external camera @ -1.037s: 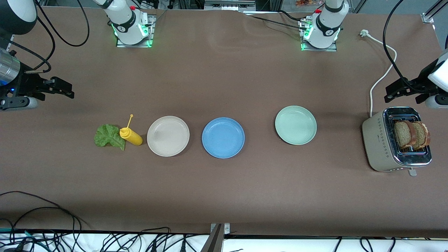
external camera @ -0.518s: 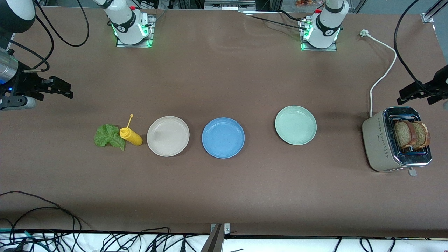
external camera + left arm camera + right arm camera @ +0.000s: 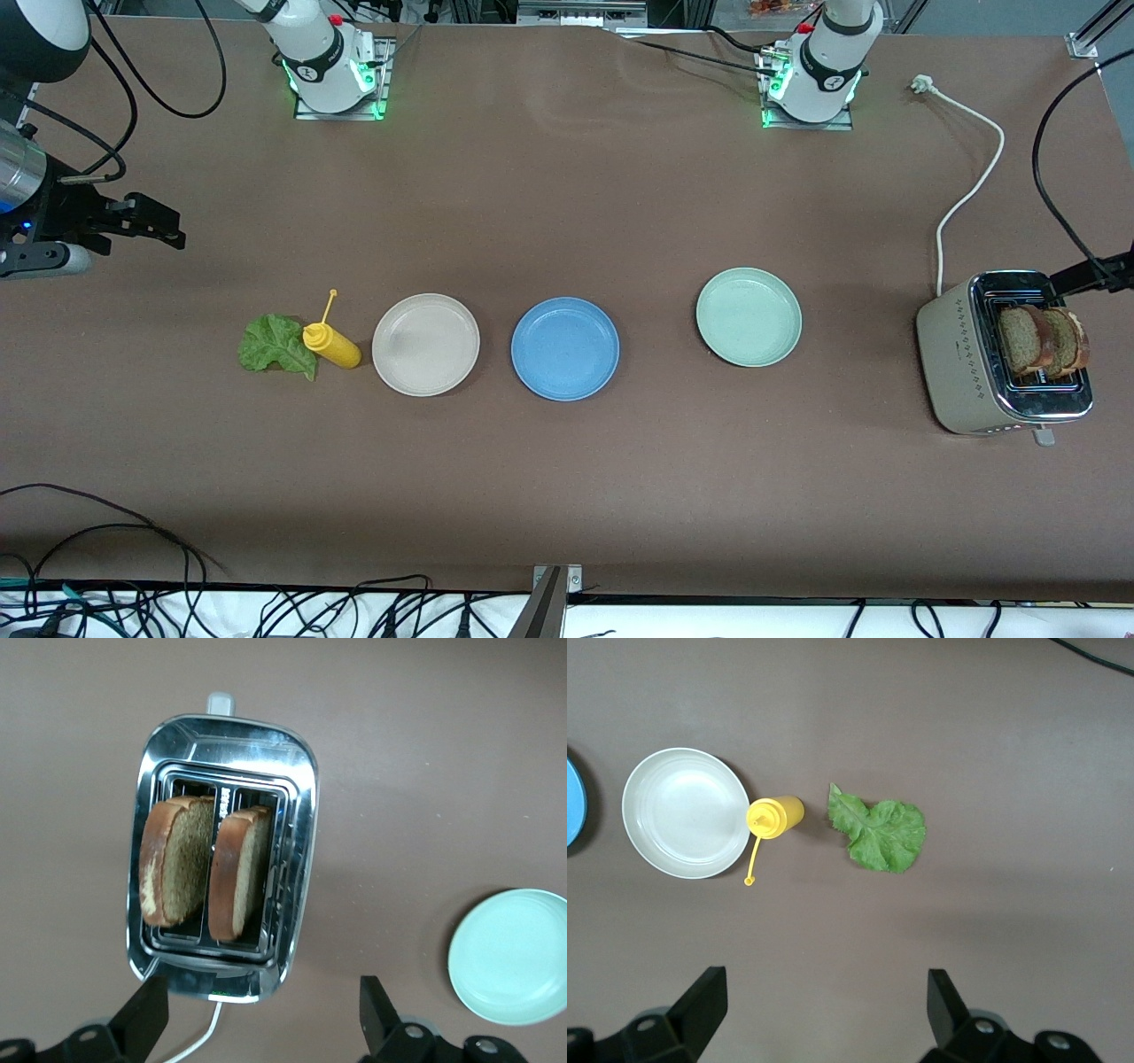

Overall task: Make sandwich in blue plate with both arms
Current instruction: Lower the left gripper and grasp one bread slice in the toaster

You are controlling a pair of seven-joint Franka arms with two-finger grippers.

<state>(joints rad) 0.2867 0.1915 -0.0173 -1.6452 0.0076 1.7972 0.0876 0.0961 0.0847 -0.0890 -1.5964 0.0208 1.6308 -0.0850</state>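
Note:
The blue plate (image 3: 565, 348) lies bare in the middle of the table. No sandwich is in view. Two brown bread slices (image 3: 1041, 341) stand in the toaster's slots, one (image 3: 177, 859) beside the other (image 3: 239, 873). A green lettuce leaf (image 3: 275, 344) (image 3: 879, 835) lies flat toward the right arm's end. My left gripper (image 3: 1076, 279) (image 3: 263, 1005) hangs open over the toaster's cord end, holding nothing. My right gripper (image 3: 177, 228) (image 3: 827, 997) is open and empty above bare table beside the lettuce.
A yellow squeeze bottle (image 3: 332, 346) (image 3: 775, 815) lies between the lettuce and a beige plate (image 3: 425, 344) (image 3: 687, 812). A pale green plate (image 3: 749, 316) (image 3: 509, 957) sits between the blue plate and the toaster (image 3: 961, 354) (image 3: 301, 797). Its white cord (image 3: 970, 190) runs toward the left arm's base.
The left gripper has swung toward the left arm's end of the table and come over the toaster, half leaving the front view. The right gripper has barely shifted.

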